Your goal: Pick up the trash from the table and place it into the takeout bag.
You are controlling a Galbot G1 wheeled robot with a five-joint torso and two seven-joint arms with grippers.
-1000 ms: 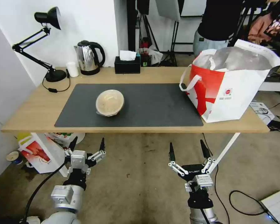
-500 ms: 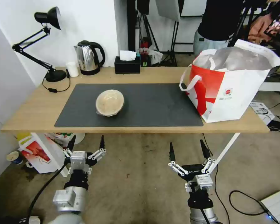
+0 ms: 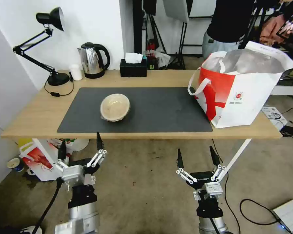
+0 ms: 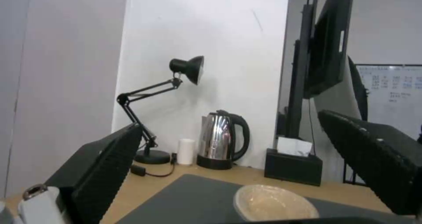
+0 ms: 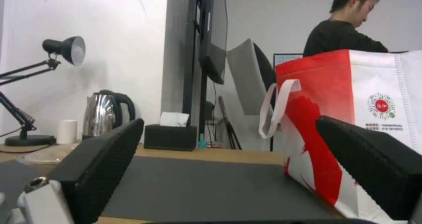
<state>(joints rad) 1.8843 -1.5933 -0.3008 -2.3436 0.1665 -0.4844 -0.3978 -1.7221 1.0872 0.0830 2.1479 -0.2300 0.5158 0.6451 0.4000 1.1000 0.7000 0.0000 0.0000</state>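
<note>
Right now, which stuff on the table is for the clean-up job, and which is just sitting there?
For the job:
- tan bowl on the dark mat
- takeout bag, standing open at the table's right end
- left gripper and right gripper, jaws open

Just sitting there:
- desk lamp
- kettle
- small white cup
- tissue box

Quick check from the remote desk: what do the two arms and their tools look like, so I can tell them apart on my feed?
Both match: left tool and right tool have slim black fingers on silver linkages above black wrists and grey metal forearms. The right tool's black body carries white GALBOT lettering; a black cable trails beside the left arm.
</note>
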